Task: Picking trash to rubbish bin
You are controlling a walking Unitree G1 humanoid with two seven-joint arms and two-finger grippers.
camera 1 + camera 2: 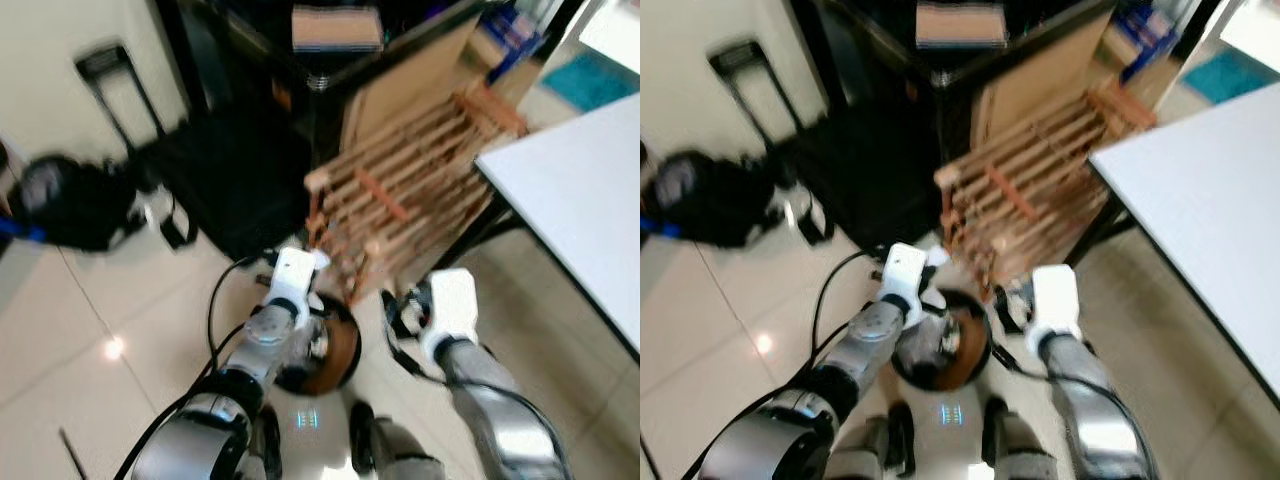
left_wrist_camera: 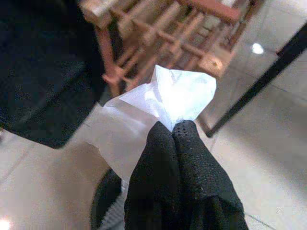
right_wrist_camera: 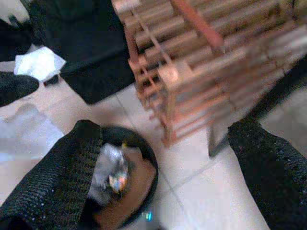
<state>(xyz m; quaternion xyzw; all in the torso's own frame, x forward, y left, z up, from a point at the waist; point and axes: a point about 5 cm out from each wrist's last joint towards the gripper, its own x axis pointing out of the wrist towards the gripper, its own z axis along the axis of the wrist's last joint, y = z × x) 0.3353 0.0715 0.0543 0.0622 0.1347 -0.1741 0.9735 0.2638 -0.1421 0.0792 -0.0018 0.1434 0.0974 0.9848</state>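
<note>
My left gripper [image 2: 173, 127] is shut on a crumpled white paper [image 2: 177, 93], pinched at its lower edge between the black fingertips. In the eye views this gripper [image 1: 305, 262] hangs just above the far rim of a round dark bin [image 1: 345, 345] on the floor. The bin [image 3: 139, 177] has a brown inside and holds a silvery wrapper [image 3: 112, 175]. My right gripper [image 3: 165, 129] is open with its fingers spread wide. It hovers to the right of the bin [image 1: 975, 335], near the wooden rack's foot.
A slatted wooden rack [image 1: 410, 190] leans right behind the bin. A white table [image 1: 580, 200] stands on the right with a black leg. A black bag [image 1: 70, 200] and a dark case [image 1: 230, 180] lie on the tiled floor to the left.
</note>
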